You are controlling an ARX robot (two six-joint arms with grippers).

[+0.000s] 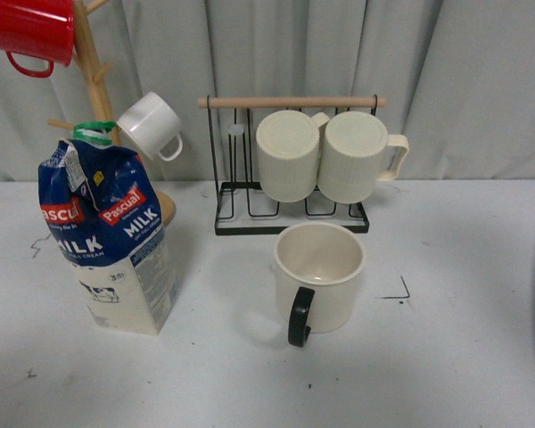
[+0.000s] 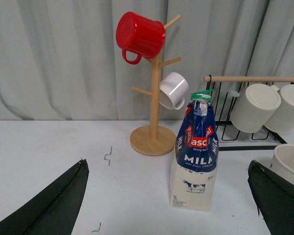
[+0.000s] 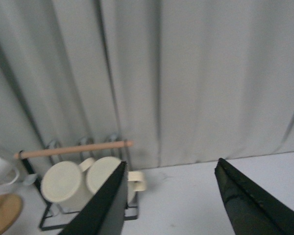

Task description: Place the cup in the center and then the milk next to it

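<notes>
Spreading its fingers wide, our left gripper point(image 2: 166, 163) hangs empty over the table point(image 2: 49, 147), aimed at the milk point(image 2: 196, 161). The carton stands upright ahead of it, untouched, its blue top crumpled under the green cap. We read the wide opening as made for the carton's broad body.

Our right gripper point(image 3: 171, 163) is likewise parted and holds nothing. It is moving, raised, facing the curtain point(image 3: 196, 73) and the rack point(image 3: 73, 148), and we judge it is moving to keep out of the left arm's way.

From the front, only part of one arm shows, blurred at the right edge. The cup point(image 1: 319, 276) sits near the middle of the table, just in front of the rack, mouth up, black handle turned toward us. That placing suggests the first half of the job is done. The milk is on the left of the table, well apart from the cup, with bare tabletop between them, so the second half is not yet done.

Behind the carton rises the wooden tree point(image 2: 154, 98), with a red mug point(image 2: 139, 34) and a white cup point(image 2: 174, 90) hung on its pegs. Two ribbed mugs point(image 1: 290, 156) rest in the rack, bases toward us.

We reckon the carton's soft top argues for a grip low on its body, and a landing short of the cup's handle.
</notes>
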